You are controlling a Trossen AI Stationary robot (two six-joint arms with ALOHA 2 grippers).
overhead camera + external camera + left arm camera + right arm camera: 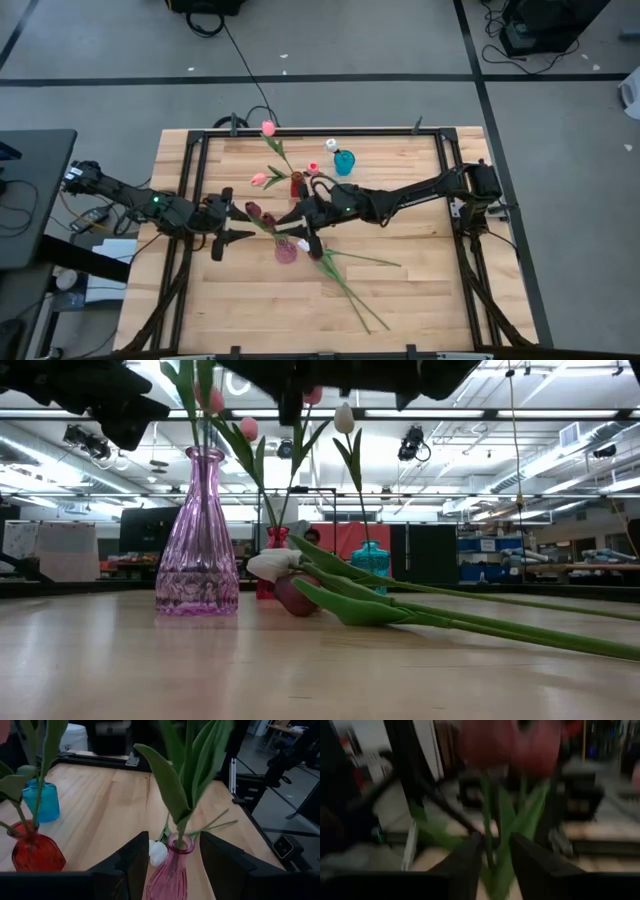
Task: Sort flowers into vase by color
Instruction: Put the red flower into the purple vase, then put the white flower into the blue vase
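Wooden table [420, 300] under us holds a pink vase [286, 250] with maroon tulips [258, 211] in it. Our right gripper [303, 232] sits above the vase, fingers apart around the stems, not squeezing. Our left gripper [222, 225] waits nearby, fingers apart. More tulips [345, 275] lie on the table.

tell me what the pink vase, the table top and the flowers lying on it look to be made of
The tall pink ribbed vase looks like clear tinted glass: the room shows through it and its faceted base catches light. The pale planked table top seems to be wood with a smooth sealed finish, showing grain and a soft sheen. The long green-stemmed flowers lying flat look artificial, probably plastic or fabric, given their stiff, even leaves.
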